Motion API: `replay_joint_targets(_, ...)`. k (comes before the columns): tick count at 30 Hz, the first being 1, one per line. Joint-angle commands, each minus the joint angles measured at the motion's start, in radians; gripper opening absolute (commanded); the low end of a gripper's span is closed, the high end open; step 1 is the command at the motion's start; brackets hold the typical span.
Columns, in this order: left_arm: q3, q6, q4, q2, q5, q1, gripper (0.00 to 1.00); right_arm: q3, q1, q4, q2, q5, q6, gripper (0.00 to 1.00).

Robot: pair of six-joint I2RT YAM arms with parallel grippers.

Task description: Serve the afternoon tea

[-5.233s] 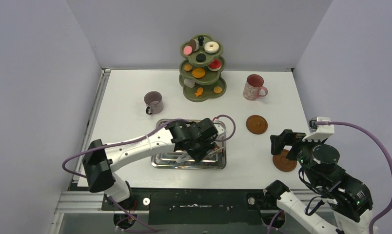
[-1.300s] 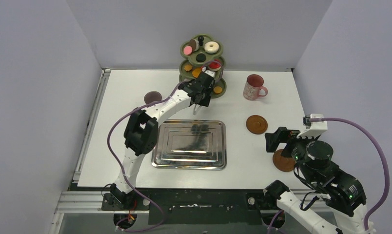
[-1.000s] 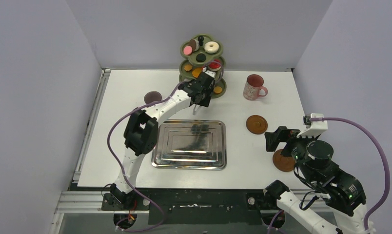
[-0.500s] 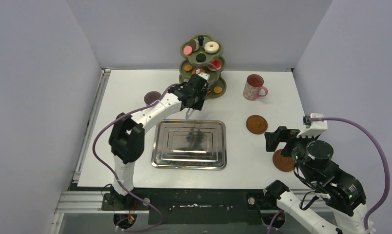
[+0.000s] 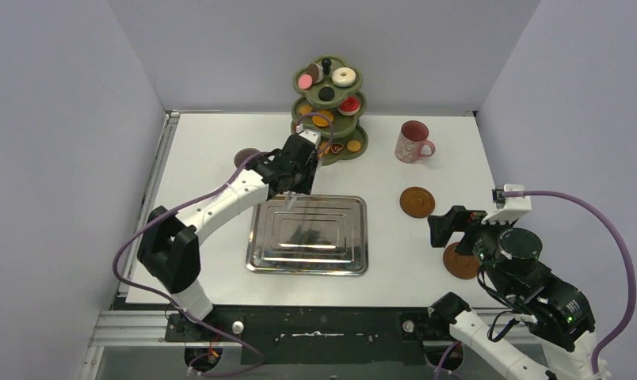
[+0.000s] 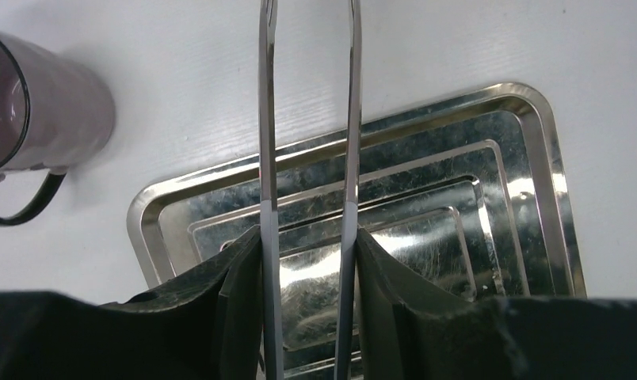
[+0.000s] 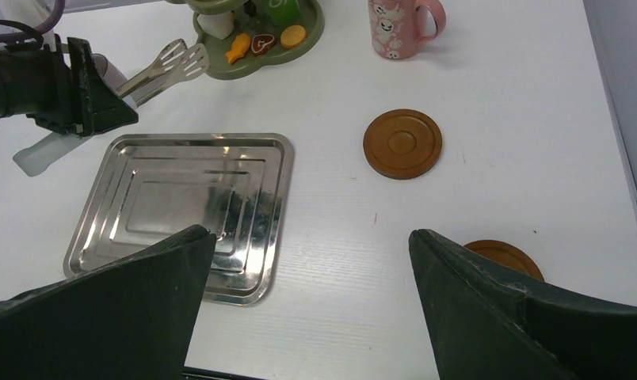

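White tabletop [image 5: 204, 142]: left gripper [image 6: 307, 241] clamped on metal tongs [image 6: 267, 158], tips bare, pointing forward-down; olive stand [image 7: 272, 62] with sweets [image 7: 238, 47] lay just ahead-right of it; right gripper [image 7: 311, 233], spread wide and empty, stood farther off.

top: high, whole table [image 5: 204, 158] | L wrist: close over tray [image 6: 474, 206] | R wrist: farther, same tray

white tbl [image 5: 204, 150] | on it – tray [image 5: 331, 237], stand [image 5: 341, 158], 2 coasters [image 5: 417, 202], 2 mugs [image 5: 413, 142]
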Motion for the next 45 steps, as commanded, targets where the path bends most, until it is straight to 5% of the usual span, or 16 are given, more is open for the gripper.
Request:
replay_joint_targets(1,-0.060,-0.030,0.065,-0.131,-0.006,0.007,0.37,0.016,-0.007,0.023,-0.002,-0.007,0.003,1.00)
replay_joint_targets(16,-0.244,-0.078,-0.040,-0.373,0.055,-0.017,0.36,-0.028,-0.006,0.029,-0.002,-0.012,0.007,1.00)
replay_joint_targets(27,-0.416,-0.237,-0.114,-0.467,-0.076,-0.128,0.34,-0.050,-0.006,0.051,0.001,-0.026,0.007,1.00)
replay_joint_targets(45,-0.522,-0.343,-0.180,-0.490,-0.219,-0.113,0.34,-0.066,-0.006,0.047,-0.018,-0.019,0.000,1.00)
